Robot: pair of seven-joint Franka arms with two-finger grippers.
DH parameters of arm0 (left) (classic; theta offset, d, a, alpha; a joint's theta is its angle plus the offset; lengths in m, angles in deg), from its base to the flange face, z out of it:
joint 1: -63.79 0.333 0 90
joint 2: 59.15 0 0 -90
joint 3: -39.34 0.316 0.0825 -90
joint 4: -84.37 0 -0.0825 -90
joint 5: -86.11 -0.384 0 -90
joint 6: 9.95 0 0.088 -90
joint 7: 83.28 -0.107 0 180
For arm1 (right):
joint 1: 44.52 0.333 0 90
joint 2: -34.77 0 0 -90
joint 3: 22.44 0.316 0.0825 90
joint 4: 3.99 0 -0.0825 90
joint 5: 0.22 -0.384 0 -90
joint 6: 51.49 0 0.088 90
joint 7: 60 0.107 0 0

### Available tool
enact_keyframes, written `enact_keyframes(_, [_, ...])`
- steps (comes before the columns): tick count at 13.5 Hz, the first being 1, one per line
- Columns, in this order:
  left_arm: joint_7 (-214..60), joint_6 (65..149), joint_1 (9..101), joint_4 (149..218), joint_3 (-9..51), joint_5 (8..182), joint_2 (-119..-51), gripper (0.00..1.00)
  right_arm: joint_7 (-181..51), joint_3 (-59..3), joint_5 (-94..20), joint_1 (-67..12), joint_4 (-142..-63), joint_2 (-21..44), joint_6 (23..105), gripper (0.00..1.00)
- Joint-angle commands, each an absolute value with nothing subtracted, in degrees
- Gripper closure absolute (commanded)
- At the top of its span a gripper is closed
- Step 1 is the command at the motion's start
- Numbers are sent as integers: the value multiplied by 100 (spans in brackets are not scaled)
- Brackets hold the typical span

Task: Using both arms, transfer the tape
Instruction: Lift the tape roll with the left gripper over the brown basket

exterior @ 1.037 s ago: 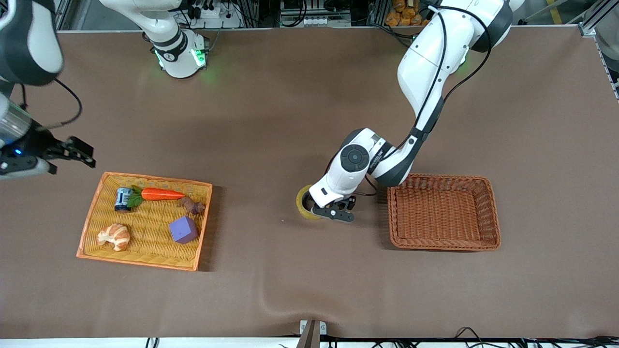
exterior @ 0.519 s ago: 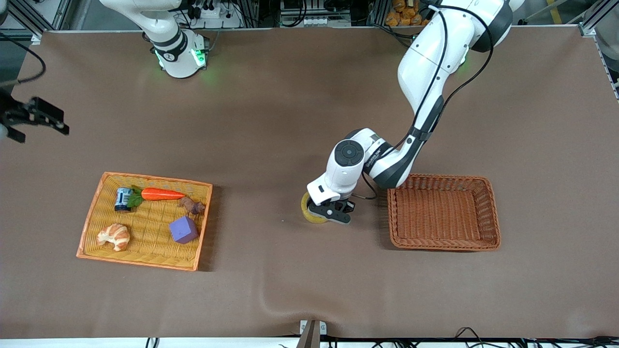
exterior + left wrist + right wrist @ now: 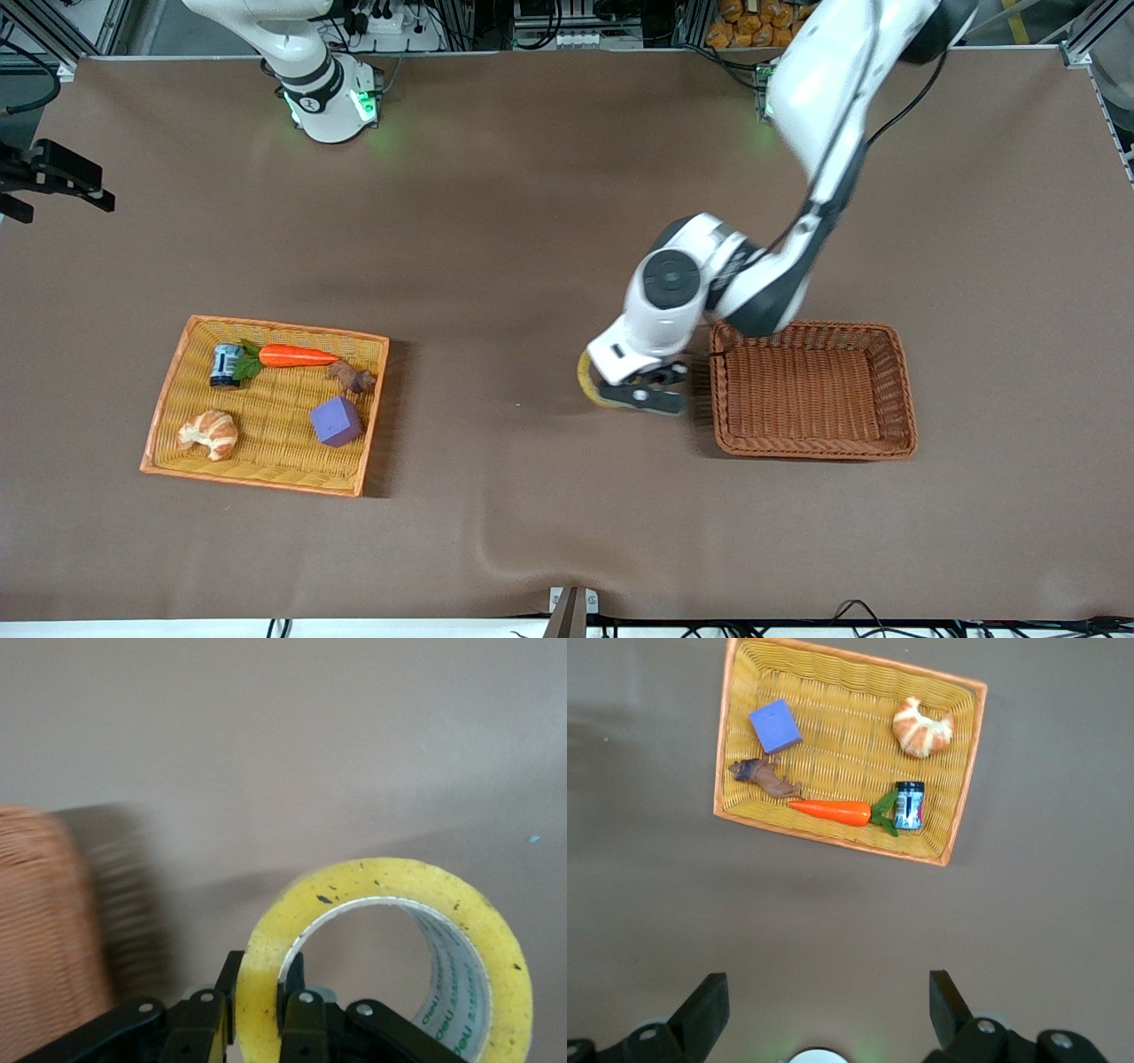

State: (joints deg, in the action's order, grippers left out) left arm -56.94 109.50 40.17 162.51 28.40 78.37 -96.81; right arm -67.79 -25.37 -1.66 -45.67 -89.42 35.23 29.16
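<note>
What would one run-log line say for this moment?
left end effector: shut on tape, beside brown basket | right end effector: open, waiting at table edge

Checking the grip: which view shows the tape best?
The left wrist view: the tape fills it, the left gripper shut on its rim. The front view shows only a yellow edge under that gripper. The right wrist view shows none.

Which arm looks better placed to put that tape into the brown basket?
Left. The left gripper grips the tape beside the brown basket; the right gripper waits open at the table's edge.
</note>
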Motion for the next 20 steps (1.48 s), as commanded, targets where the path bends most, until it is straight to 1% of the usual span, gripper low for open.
enact_keyframes(1, [-5944, 9987, 4698, 16558, 2730, 8163, -8712, 100, -5897, -2429, -277, -4592, -8915, 3565, 2814, 0])
enact_keyframes(3, [-6785, 9501, 5154, 16576, 2730, 8233, -8395, 100, -5860, -2411, -382, -4610, -8959, 3635, 2805, 0])
enact_keyframes(4, [-7242, 9377, 5357, 16663, 2730, 8312, -8263, 100, -5860, -2420, -383, -4601, -8968, 3636, 2788, 0])
enact_keyframes(5, [-7551, 9376, 5559, 16890, 2730, 8312, -8079, 100, -5868, -2411, -374, -4584, -8959, 3644, 2788, 0])
enact_keyframes(6, [-7850, 9515, 5692, 17206, 2730, 8260, -7921, 100, -5869, -2411, -365, -4523, -8959, 3644, 2831, 0])
enact_keyframes(8, [-9006, 10120, 6007, 17856, 2721, 8303, -7805, 100, -5869, -2411, -339, -4522, -8959, 3644, 2954, 0])
enact_keyframes(9, [-9779, 10350, 6149, 17998, 2713, 8356, -7866, 100, -5877, -2420, -312, -4522, -8968, 3644, 3042, 0])
enact_keyframes(12, [-11199, 10405, 6343, 18017, 2721, 8813, -8322, 100, -5895, -2429, -303, -4513, -8968, 3636, 3157, 0])
enact_keyframes(14, [-11263, 10422, 6291, 18017, 2730, 8796, -8612, 100, -5895, -2429, -303, -4513, -8968, 3636, 3148, 0])
enact_keyframes(17, [-11176, 10756, 6247, 17991, 2730, 8752, -9008, 100, -5904, -2438, -303, -4522, -8977, 3636, 3078, 0])
enact_keyframes(20, [-11009, 11063, 6299, 17982, 2756, 8752, -9254, 100, -5904, -2429, -286, -4505, -9021, 3653, 3016, 0])
